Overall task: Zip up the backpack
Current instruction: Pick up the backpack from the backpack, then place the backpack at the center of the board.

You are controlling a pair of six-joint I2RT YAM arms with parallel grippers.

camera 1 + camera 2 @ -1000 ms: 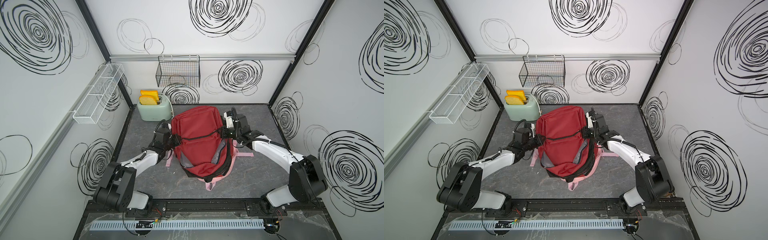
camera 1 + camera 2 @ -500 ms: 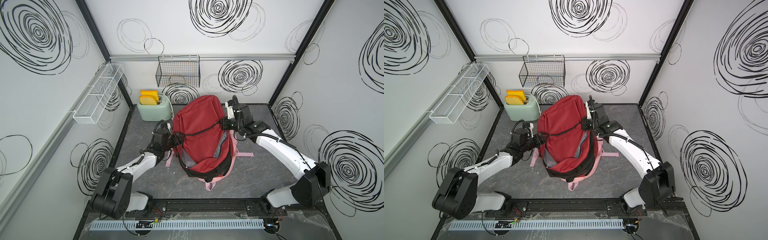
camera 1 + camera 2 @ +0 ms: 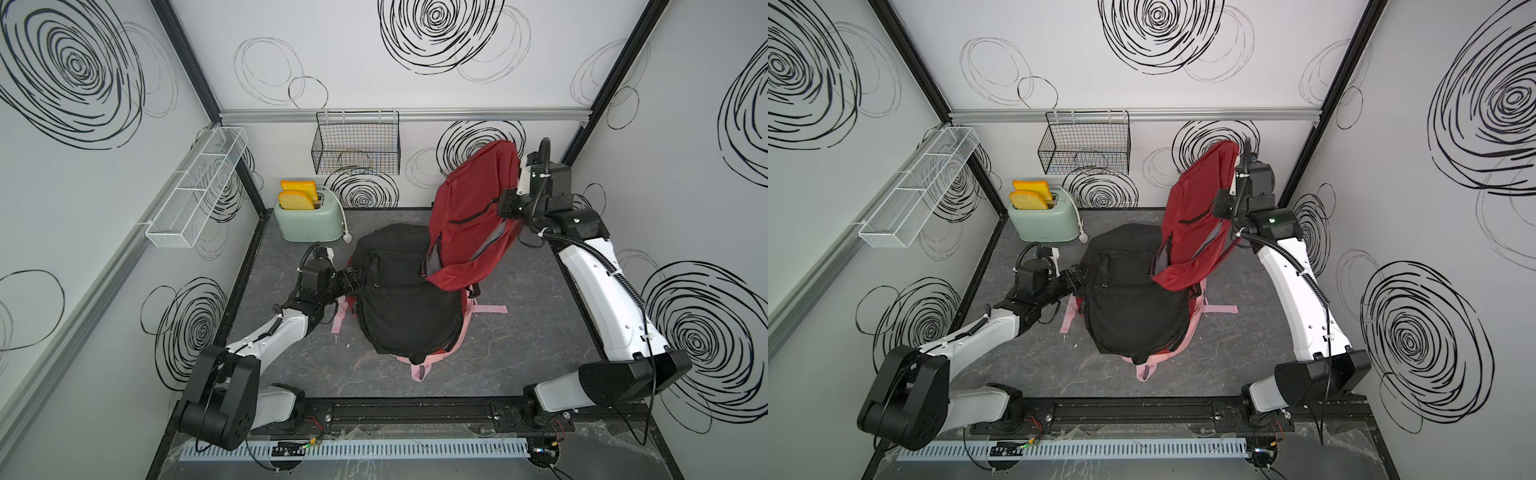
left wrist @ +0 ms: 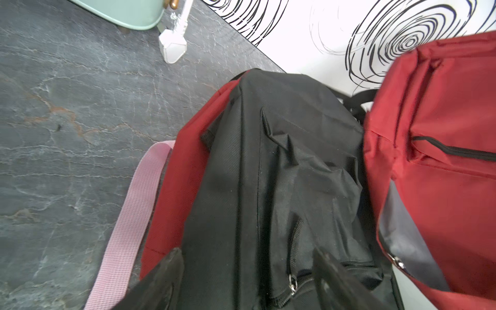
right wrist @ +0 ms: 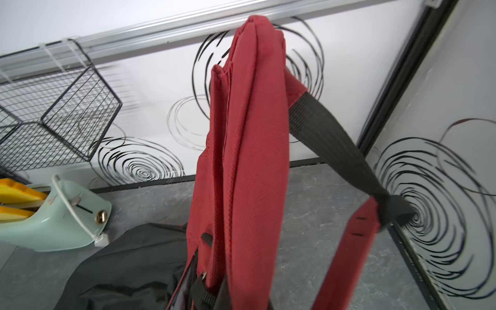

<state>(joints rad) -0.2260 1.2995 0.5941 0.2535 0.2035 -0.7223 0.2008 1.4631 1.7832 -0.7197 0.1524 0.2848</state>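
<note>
A black backpack lies in the middle of the table with a separate red backpack pulled up and away from it. My right gripper is high at the back right, shut on the red backpack's edge. The red cloth hangs before its camera and hides the jaws. My left gripper stands open at the black bag's left side, and its fingers straddle black fabric. A metal zipper pull lies between them, untouched.
A mint toaster with toast stands at the back left, its white plug on the table. A black wire basket hangs on the back wall and a white wire shelf on the left wall. Pink straps trail around the black bag.
My right arm has lifted the red backpack up and toward the back right, baring the black one beneath. My left gripper has opened and let go of the red bag's left side.
</note>
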